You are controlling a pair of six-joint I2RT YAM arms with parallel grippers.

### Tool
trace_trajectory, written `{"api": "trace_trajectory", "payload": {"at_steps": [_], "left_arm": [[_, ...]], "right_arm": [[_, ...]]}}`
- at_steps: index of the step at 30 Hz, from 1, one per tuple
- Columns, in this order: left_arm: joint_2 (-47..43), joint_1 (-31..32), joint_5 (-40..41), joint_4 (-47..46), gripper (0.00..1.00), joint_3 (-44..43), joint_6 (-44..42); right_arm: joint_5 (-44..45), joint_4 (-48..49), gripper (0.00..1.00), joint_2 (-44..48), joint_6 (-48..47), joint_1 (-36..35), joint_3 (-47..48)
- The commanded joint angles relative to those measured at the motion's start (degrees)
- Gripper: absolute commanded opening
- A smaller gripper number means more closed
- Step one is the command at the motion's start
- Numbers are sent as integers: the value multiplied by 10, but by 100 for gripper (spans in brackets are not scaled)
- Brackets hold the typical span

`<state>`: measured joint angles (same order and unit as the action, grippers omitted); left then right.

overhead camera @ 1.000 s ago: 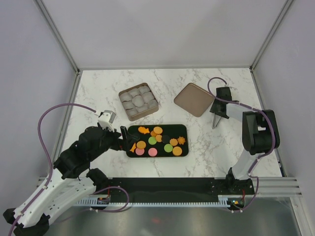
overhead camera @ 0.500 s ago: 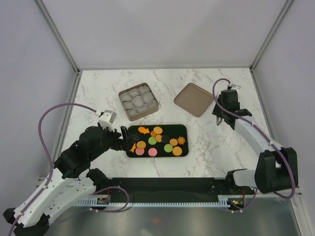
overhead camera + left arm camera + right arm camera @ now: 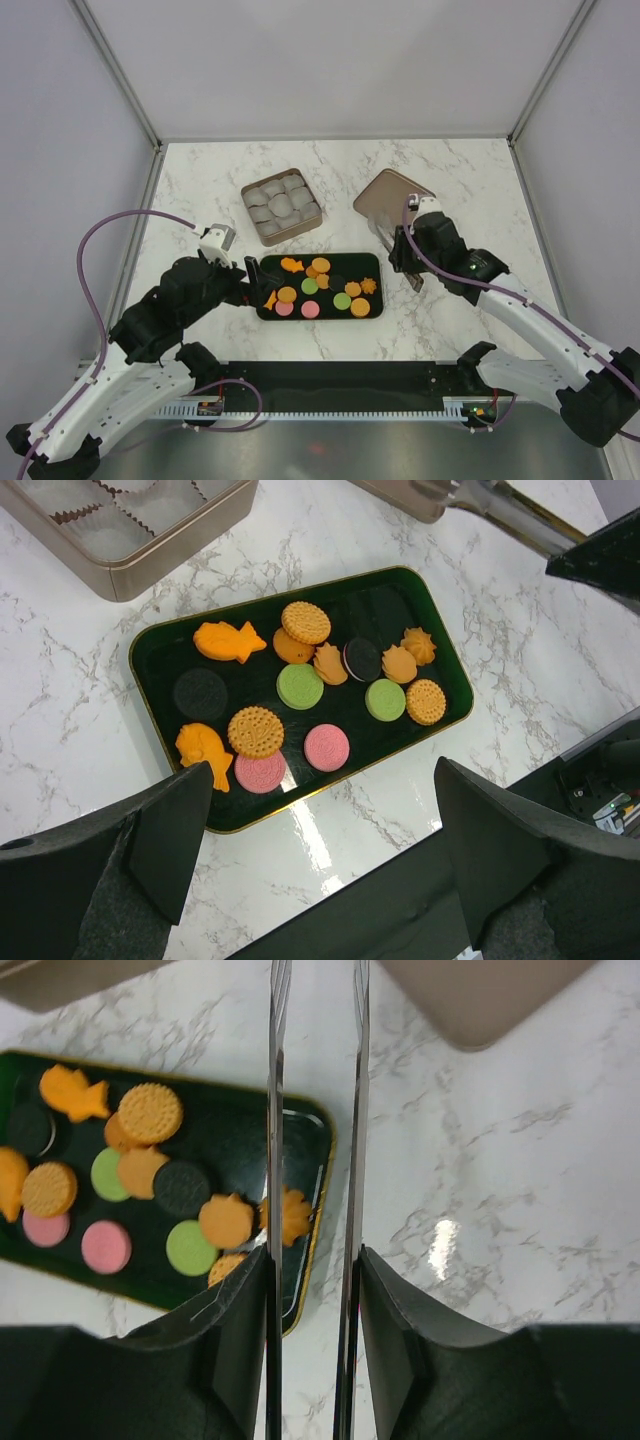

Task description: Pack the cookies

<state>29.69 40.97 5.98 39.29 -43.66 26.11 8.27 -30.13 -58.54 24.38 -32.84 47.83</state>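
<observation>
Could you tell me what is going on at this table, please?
Nothing is packed yet: all the cookies lie on a black tray, beside a tin of paper cups with its lid off. The robot's left gripper hovers open and empty at one end of the tray, and the right gripper holds metal tongs at the other.

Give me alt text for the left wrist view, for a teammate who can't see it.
A dark tray on white marble holds mixed cookies: orange, green, pink, black and tan. The open left fingers frame it from below; a tin of paper cups sits upper left.
</observation>
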Motion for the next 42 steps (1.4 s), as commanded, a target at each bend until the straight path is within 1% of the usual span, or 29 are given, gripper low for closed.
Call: {"api": "trace_trajectory", "payload": {"at_steps": [1, 2, 3, 5, 6, 10, 19, 22, 33, 42], "left_arm": [[-1, 2, 17, -11, 100, 2, 11], [-1, 2, 18, -10, 100, 2, 11], [-1, 2, 18, -10, 100, 2, 11], [-2, 2, 19, -11, 100, 2, 12], [-1, 2, 19, -11, 100, 2, 12], [0, 2, 20, -9, 100, 2, 12], [-1, 2, 18, -11, 100, 2, 12], [2, 2, 18, -11, 100, 2, 12], [5, 2, 18, -10, 100, 2, 12], [9, 2, 18, -11, 100, 2, 11]], "right_arm": [[-16, -31, 47, -1, 9, -65, 34], [-13, -34, 47, -5, 11, -84, 42], [-10, -37, 47, -10, 12, -123, 45], [-2, -41, 47, -28, 14, -161, 58], [2, -44, 48, -35, 15, -192, 62], [7, -49, 49, -68, 11, -236, 80], [22, -89, 52, -61, -6, -243, 73], [7, -95, 52, -58, -12, -243, 70], [-19, -104, 53, -66, -33, -243, 61], [-16, -103, 54, -75, -43, -243, 53]]}}
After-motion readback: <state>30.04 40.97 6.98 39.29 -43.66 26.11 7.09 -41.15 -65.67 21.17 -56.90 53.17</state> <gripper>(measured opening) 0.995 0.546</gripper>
